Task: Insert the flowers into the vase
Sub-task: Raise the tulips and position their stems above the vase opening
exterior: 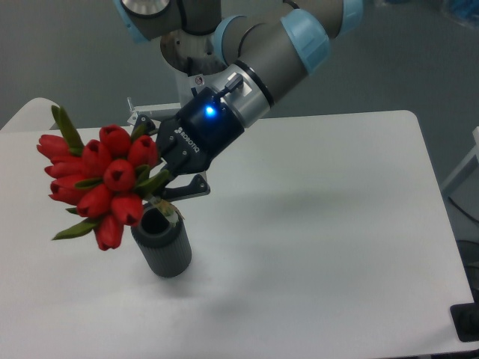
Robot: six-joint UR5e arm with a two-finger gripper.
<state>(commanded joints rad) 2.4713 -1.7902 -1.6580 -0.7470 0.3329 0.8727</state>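
The flowers [101,179] are a tight bunch of red tulip buds with narrow green leaves, held tilted with the buds pointing left. My gripper [166,183] is shut on their stems, just right of the buds. The vase [162,245] is a short dark ribbed cylinder standing upright on the white table, directly below the bunch. The stem ends hang above the vase's mouth at its right rim; they are not yet inside.
The white table [314,239] extends to the right and front. The robot's white column base [187,63] stands at the back edge behind the gripper. A dark object [468,323] sits off the table's right front corner.
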